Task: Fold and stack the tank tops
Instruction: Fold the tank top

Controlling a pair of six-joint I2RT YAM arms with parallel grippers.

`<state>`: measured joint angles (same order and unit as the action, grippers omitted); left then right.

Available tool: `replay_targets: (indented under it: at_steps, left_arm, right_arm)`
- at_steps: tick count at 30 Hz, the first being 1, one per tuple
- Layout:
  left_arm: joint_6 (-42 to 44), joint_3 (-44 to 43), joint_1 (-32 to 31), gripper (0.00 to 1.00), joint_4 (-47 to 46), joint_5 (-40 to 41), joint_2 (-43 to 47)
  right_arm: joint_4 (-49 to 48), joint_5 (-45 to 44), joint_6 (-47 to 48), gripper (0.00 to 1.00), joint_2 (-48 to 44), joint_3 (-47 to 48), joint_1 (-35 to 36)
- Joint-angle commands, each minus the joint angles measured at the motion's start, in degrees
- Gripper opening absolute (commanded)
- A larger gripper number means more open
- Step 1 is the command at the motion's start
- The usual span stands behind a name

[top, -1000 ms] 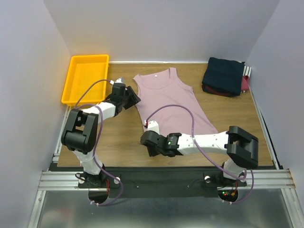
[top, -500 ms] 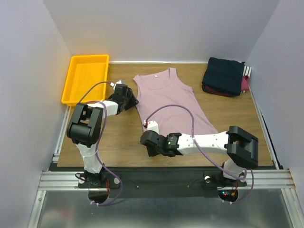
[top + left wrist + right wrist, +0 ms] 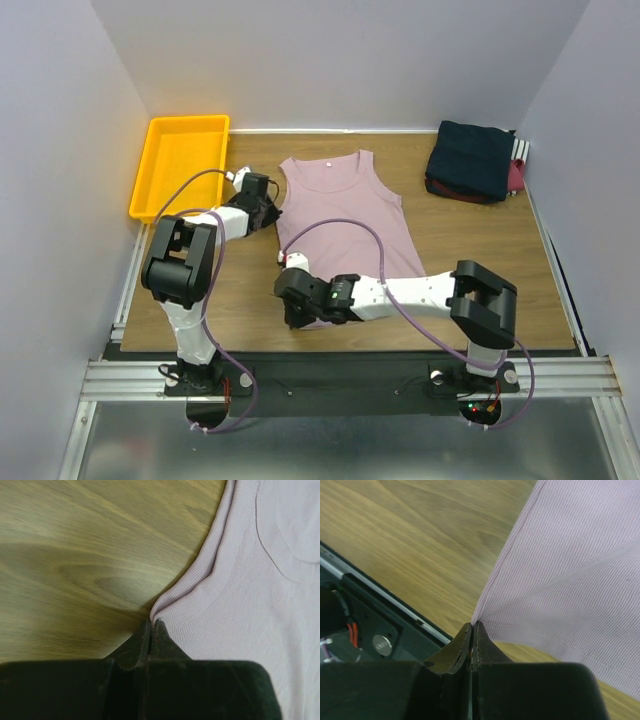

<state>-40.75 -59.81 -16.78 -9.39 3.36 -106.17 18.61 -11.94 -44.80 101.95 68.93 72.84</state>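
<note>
Pink top [image 3: 345,210] leftward, in R hand [image 3: 471,626]

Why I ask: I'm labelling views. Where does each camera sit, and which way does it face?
Top external: above and behind the robot, looking down at the table; shows left arm, right arm, top, tray, stack.
Left wrist: on the left arm, facing along the shut left gripper at the top's armhole edge.
Right wrist: on the right arm, facing along the shut right gripper at the top's hem corner.
Shared: all show the top; each wrist view shows its gripper pinching it.
</note>
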Motion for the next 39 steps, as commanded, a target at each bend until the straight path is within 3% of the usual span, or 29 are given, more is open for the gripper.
replay_targets:
  at_steps: [1,12,28,39]
  left_arm:
    - [1.2,-3.0,1.9,0.0,3.8,5.8,4.7]
    - [1.7,-12.0,1.7,0.0,9.8,4.9,4.5]
    - [-0.6,-25.7,-5.9,0.0,14.7,4.9,-7.4]
    - [-0.9,-29.2,-9.1,0.0,15.1,4.7,-11.6]
  right_arm:
    - [-4.2,6.0,0.2,0.0,3.6,4.5,0.7]
    - [-4.6,6.1,1.2,0.0,0.4,6.5,-0.9]
    - [-6.9,4.9,-1.4,0.0,-17.1,-14.1,-10.2]
    - [-8.2,3.3,-3.8,0.0,-21.4,-22.8,-10.9]
